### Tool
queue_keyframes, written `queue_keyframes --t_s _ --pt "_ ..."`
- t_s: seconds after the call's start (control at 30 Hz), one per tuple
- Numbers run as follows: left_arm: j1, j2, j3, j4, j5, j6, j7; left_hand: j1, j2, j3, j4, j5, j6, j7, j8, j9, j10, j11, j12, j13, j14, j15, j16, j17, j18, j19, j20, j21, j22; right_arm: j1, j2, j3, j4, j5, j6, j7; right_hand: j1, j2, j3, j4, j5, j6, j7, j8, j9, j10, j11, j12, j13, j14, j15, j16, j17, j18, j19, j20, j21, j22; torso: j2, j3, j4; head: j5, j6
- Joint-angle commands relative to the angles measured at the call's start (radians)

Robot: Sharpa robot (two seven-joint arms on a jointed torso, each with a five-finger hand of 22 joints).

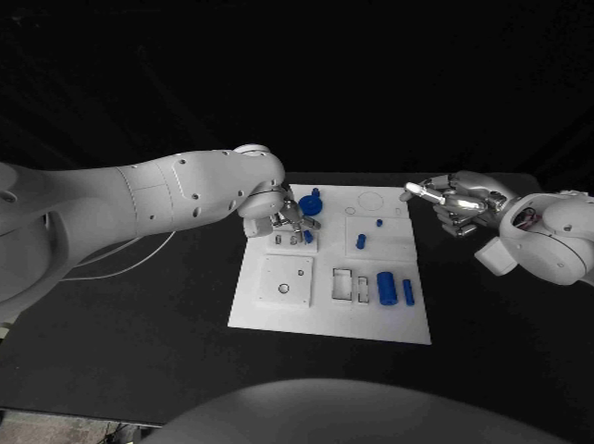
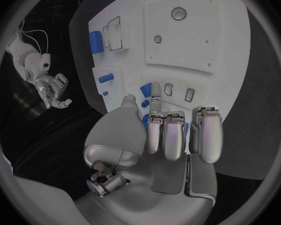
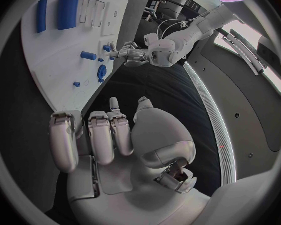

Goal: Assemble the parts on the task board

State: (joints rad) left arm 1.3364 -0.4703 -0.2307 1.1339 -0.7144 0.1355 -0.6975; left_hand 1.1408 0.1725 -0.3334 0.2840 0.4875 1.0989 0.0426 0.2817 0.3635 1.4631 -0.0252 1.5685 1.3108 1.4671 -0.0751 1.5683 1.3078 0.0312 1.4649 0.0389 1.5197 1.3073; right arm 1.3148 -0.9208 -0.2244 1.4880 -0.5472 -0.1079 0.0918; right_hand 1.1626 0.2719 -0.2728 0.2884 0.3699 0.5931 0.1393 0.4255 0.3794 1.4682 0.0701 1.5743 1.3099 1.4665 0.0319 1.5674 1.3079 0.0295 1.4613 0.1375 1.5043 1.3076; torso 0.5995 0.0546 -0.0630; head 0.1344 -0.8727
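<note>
The white task board [image 1: 327,310] lies in the middle of the table. My left hand [image 1: 287,220] hovers over its far left corner, and thumb and a finger point down towards a small blue part [image 2: 145,89] just beside two empty slots [image 2: 168,89]. A round blue part [image 1: 311,202] stands right behind that hand. Two small blue pegs [image 1: 361,240] sit further right on the board. A thick blue cylinder [image 1: 387,289] and a slim one [image 1: 408,291] lie near the board's right edge. My right hand [image 1: 457,202] hangs off the board's far right corner, fingers curled in, holding nothing.
Black table [image 1: 137,333] surrounds the board on all sides. A white square plate with a round hole [image 1: 285,280] and two outlined rectangular recesses [image 1: 351,286] take up the board's near half. A thin white cable [image 1: 124,259] trails under my left arm.
</note>
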Motion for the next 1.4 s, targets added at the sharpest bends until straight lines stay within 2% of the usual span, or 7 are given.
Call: queue_keyframes --t_s 0.03,0.47,1.23,1.4 --pt "-0.001 0.006 0.001 -0.005 0.007 0.014 -0.15 0.01 0.0 0.008 0.0 0.008 0.006 -0.001 -0.007 0.002 0.108 -0.008 0.002 0.26 0.104 -0.008 0.002 0.263 -0.004 0.041 -0.009 -0.004 0.149 -0.001 0.001 0.0 0.0 -0.008 0.023 -0.002 0.011 0.001 0.003 -0.006 0.007 0.006 -0.002 0.007 -0.002 0.103 -0.007 -0.003 0.261 0.104 -0.009 0.003 0.263 -0.001 -0.001 -0.001 -0.008 0.226 0.0 0.0 0.0001 -0.001 0.0" --pt "-0.005 0.023 0.001 -0.023 0.007 0.028 -0.15 0.035 0.001 0.021 -0.004 0.032 0.007 -0.003 -0.009 0.015 0.108 -0.01 0.002 0.26 0.104 -0.01 0.002 0.263 -0.003 0.039 -0.01 -0.008 0.145 -0.001 -0.003 0.0 0.001 -0.008 0.027 -0.005 0.017 0.001 0.005 -0.007 0.011 0.008 -0.002 0.007 -0.002 0.103 -0.007 -0.003 0.261 0.104 -0.009 0.003 0.263 0.0 -0.004 -0.001 -0.01 0.225 0.0 0.0001 -0.0003 -0.003 0.0" --pt "-0.019 0.029 0.001 -0.039 0.008 0.039 -0.148 0.047 0.006 0.031 -0.003 0.039 0.003 -0.003 -0.011 0.023 0.108 -0.01 0.002 0.26 0.104 -0.01 0.002 0.263 -0.001 0.034 -0.011 -0.012 0.138 -0.009 -0.004 0.0 -0.002 -0.008 0.033 -0.008 0.023 0.002 0.006 -0.007 0.015 0.01 -0.001 0.008 -0.003 0.103 -0.007 -0.003 0.261 0.104 -0.008 0.003 0.263 0.002 -0.015 -0.001 -0.017 0.221 0.0 0.0001 0.0004 -0.007 0.0" --pt "-0.02 0.032 0.001 -0.043 0.009 0.038 -0.146 0.058 0.008 0.042 -0.002 0.057 0.001 -0.003 -0.013 0.031 0.108 -0.01 0.002 0.26 0.104 -0.01 0.002 0.263 -0.001 0.033 -0.011 -0.013 0.136 -0.009 -0.005 0.0 -0.001 -0.008 0.034 -0.01 0.023 0.002 0.007 -0.007 0.016 0.01 -0.001 0.008 -0.003 0.103 -0.007 -0.003 0.261 0.104 -0.008 0.003 0.263 0.003 -0.018 -0.001 -0.02 0.22 0.0 0.0005 0.0003 -0.006 0.0"
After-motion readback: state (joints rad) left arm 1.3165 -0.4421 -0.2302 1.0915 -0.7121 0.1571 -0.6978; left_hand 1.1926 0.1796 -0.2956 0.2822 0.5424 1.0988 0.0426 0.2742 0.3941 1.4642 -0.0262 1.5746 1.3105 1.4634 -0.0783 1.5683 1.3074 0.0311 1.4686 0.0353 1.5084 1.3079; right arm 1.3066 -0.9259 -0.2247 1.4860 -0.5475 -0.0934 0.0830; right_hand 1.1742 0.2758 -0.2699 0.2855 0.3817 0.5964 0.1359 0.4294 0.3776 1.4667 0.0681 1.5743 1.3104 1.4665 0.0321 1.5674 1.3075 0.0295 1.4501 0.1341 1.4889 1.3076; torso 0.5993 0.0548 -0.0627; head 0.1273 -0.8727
